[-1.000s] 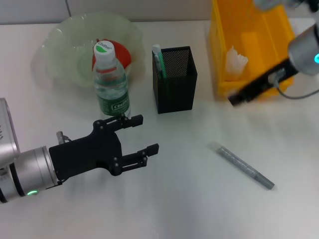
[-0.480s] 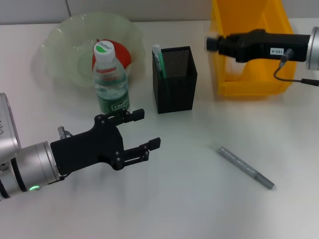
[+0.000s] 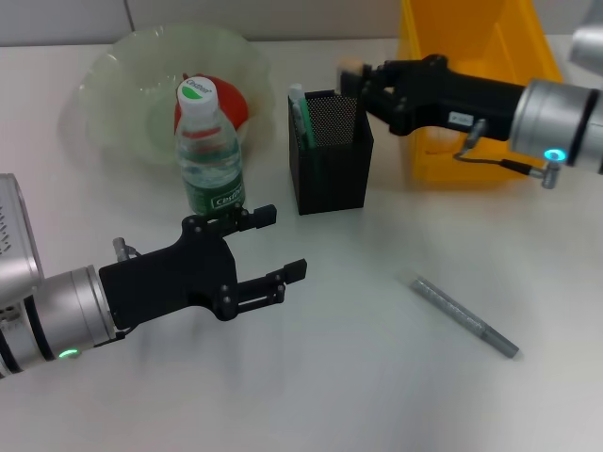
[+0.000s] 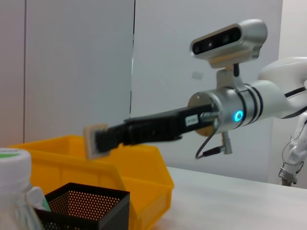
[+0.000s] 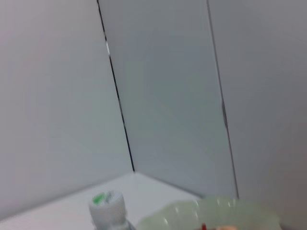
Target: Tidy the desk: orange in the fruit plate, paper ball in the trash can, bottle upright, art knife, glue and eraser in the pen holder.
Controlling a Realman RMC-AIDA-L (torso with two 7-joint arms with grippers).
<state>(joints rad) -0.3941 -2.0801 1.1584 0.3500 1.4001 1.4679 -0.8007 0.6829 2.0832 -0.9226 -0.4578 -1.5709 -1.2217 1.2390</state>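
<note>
Eraser (image 3: 351, 68) pinched in right gripper (image 3: 358, 75), carried above holder (image 3: 330, 151), just over its far rim, ready for dropping in. Glue (image 3: 299, 111) already inside holder. Knife (image 3: 464, 314) flat on desk (image 3: 377, 377), well right of holder, not yet stowed. Left gripper (image 3: 273, 250) idle, jaws apart, near-left of holder, beside upright bottle (image 3: 209, 151).
</note>
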